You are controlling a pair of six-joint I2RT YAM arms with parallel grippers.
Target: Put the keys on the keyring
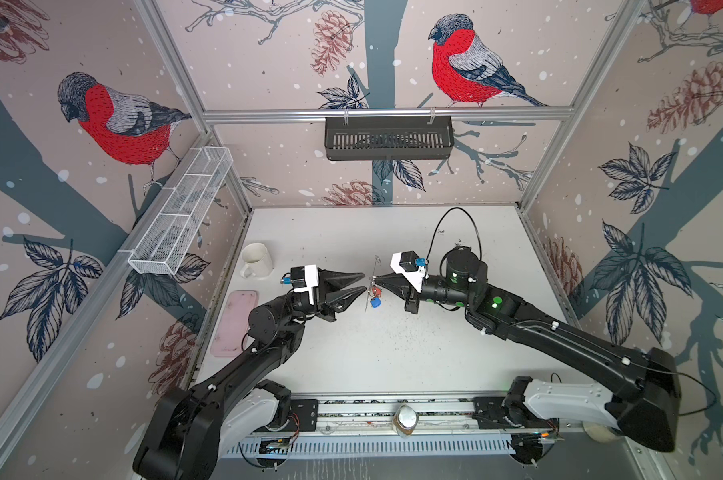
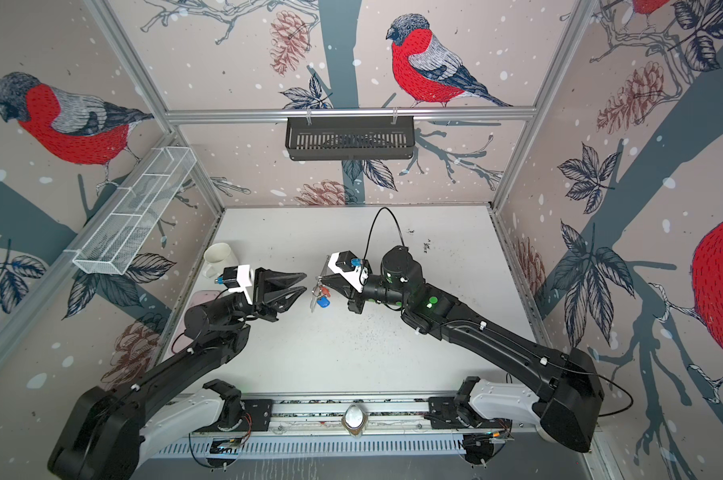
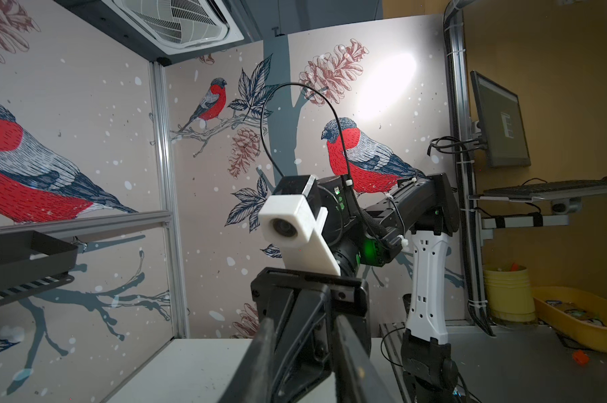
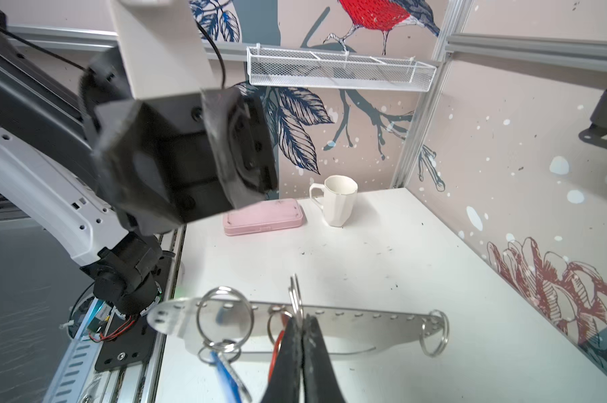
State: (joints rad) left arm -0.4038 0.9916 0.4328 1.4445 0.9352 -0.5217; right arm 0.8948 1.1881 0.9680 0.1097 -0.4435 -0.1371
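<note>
The keyring (image 4: 365,324) is a flat metal oblong plate with holes and silver loops along one edge, held edge-up above the table. My right gripper (image 4: 302,319) is shut on it, at a loop near its middle. The keys hang from its loops by a blue tag (image 4: 225,373) and a red tag (image 4: 277,345). In both top views the keyring (image 1: 375,266) shows as a thin upright strip with the keys (image 1: 375,301) below the right gripper (image 1: 378,282). My left gripper (image 1: 365,282) is open just left of the keys and holds nothing. In the left wrist view its fingers (image 3: 260,359) stand apart.
A white mug (image 1: 256,259) and a pink flat case (image 1: 235,322) sit at the table's left side. A white mesh basket (image 1: 181,212) hangs on the left wall and a black slotted basket (image 1: 389,137) on the back rail.
</note>
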